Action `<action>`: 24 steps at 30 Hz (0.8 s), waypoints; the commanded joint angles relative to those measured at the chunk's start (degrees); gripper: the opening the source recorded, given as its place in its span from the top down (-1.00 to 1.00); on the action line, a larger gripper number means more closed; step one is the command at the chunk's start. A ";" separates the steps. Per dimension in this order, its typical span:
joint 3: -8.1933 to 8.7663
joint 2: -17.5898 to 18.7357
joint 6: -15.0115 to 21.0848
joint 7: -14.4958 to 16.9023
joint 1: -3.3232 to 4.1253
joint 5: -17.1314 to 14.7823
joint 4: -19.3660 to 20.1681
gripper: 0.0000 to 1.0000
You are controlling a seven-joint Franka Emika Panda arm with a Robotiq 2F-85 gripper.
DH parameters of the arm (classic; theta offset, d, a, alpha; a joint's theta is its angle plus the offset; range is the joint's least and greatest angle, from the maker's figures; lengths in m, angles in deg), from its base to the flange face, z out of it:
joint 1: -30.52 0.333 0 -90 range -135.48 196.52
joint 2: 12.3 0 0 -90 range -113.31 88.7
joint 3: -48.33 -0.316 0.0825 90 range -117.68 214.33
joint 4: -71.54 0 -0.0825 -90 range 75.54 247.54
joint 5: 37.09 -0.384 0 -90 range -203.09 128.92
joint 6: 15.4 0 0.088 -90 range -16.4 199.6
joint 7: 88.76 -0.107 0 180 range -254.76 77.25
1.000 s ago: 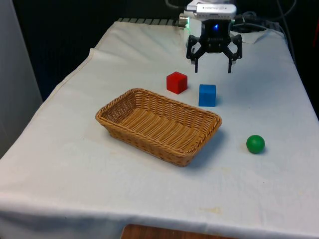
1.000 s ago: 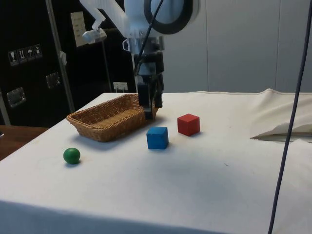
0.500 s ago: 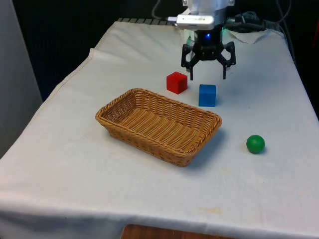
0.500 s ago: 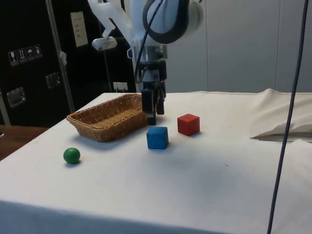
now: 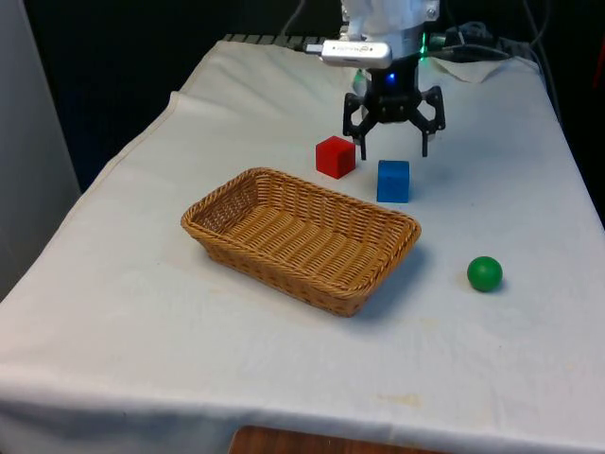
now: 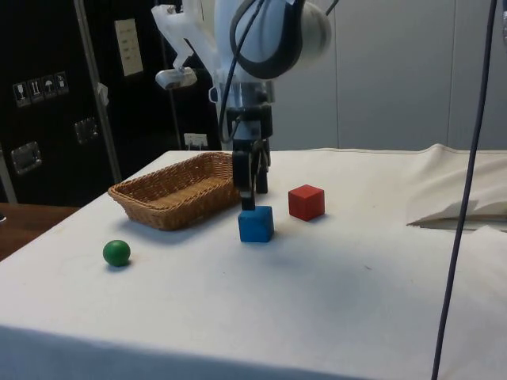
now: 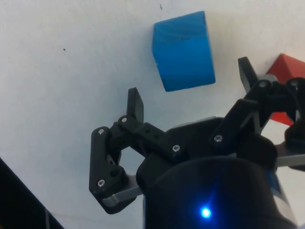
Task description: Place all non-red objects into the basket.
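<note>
White cloth (image 5: 142, 312): one basket (image 5: 301, 237), two cubes, one ball (image 5: 484, 273); fingers (image 7: 136, 103) spread apart.

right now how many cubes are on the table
2. The blue cube sits just below the open fingers; the red cube is beside it, towards the front view's left. None seems hidden.

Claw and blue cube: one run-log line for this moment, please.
claw: open, above blue cube | red cube: on table | green ball: on table | basket: empty
</note>
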 commanded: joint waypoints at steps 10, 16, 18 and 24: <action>-1.03 1.83 3.44 -0.11 0.11 -0.63 0.11 -1.00; -1.20 2.92 4.64 0.11 0.00 -0.74 0.06 -1.00; -1.20 3.09 4.87 0.11 0.00 -0.74 0.06 -1.00; -1.32 4.24 6.19 0.06 0.00 -0.74 0.06 -1.00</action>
